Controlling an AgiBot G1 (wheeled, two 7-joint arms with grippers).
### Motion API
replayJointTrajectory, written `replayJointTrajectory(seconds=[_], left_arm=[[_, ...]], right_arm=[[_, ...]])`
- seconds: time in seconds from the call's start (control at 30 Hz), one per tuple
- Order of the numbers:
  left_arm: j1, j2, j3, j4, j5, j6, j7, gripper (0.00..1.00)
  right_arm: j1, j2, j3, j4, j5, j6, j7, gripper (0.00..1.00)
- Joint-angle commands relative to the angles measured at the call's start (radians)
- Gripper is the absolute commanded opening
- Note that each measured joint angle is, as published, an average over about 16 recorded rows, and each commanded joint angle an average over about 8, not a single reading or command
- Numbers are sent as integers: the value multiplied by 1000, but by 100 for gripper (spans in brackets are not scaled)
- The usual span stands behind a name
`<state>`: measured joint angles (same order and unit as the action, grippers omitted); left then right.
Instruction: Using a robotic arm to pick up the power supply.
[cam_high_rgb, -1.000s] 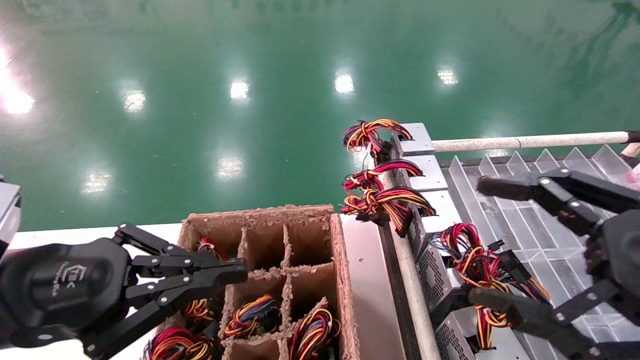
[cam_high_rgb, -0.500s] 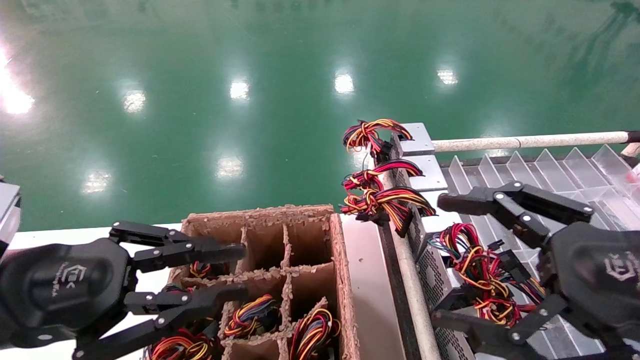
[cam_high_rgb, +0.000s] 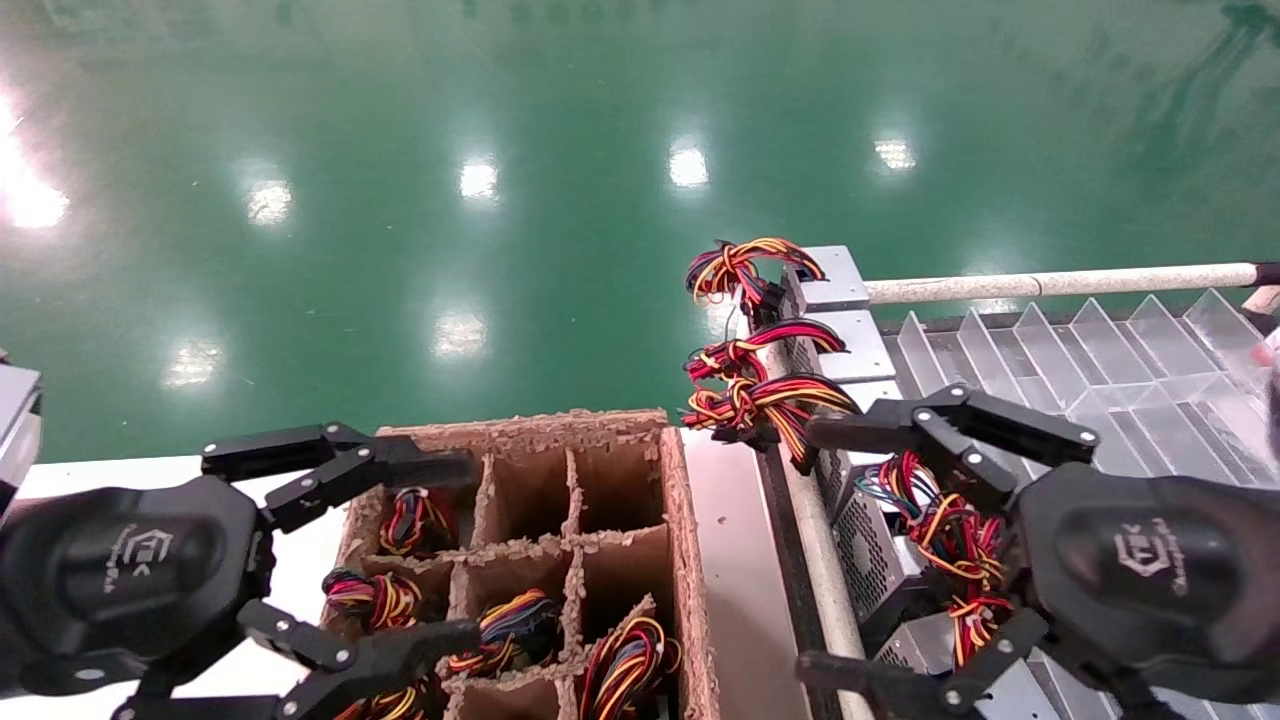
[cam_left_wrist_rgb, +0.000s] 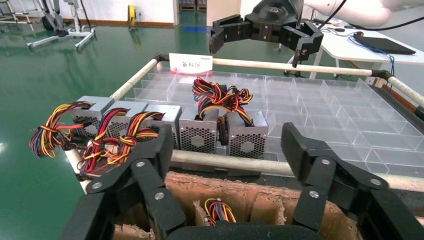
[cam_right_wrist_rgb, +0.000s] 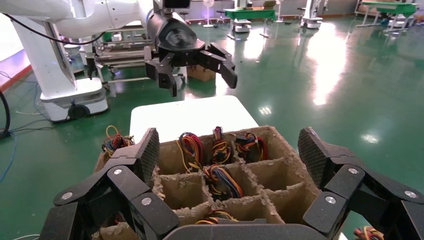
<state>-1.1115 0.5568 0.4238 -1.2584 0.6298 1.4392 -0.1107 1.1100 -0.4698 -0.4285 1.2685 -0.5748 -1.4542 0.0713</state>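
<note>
Nearest the robot, the right robotic arm's black hexagonal gripper (cam_high_rgb: 850, 555) hangs with its jaws spread wide and empty, straddling the target from above — the silver-grey rectangular metal power supply (cam_high_rgb: 880, 560) with the perforated mesh side and a knot of red, yellow and black wires. That box stands in a clear-plastic divided tray (cam_high_rgb: 1110, 355) on the robot's right, just beyond a pale rail (cam_high_rgb: 830, 590); it sits below and between the jaws, not yet touched. In the left wrist view its pair-mate stands beside it (cam_left_wrist_rgb: 243, 134) with a narrow gap between, mesh faces toward the carton, so the row's long line runs along the rail and the jaws open along that same line. The right arm is plainly the nearer one; a straight descent looks like what the grasp turns on.

The left gripper (cam_high_rgb: 440, 550), jaws likewise spread and empty, hovers over a brown pulp-fibre compartment carton (cam_high_rgb: 690, 560) on the white counter (cam_high_rgb: 150, 470), well apart from the tray.

Farther along the rail stand three more like supplies (cam_high_rgb: 835, 345).
</note>
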Motion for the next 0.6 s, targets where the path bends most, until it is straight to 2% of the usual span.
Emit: replayJointTrajectory(seconds=[0.03, 0.6], left_arm=[[0, 0, 0, 0, 0, 0, 0, 100], [0, 0, 0, 0, 0, 0, 0, 100]], right_arm=[[-4, -16, 17, 2, -18, -5, 13, 100], [-36, -141, 148, 16, -155, -41, 115, 100]])
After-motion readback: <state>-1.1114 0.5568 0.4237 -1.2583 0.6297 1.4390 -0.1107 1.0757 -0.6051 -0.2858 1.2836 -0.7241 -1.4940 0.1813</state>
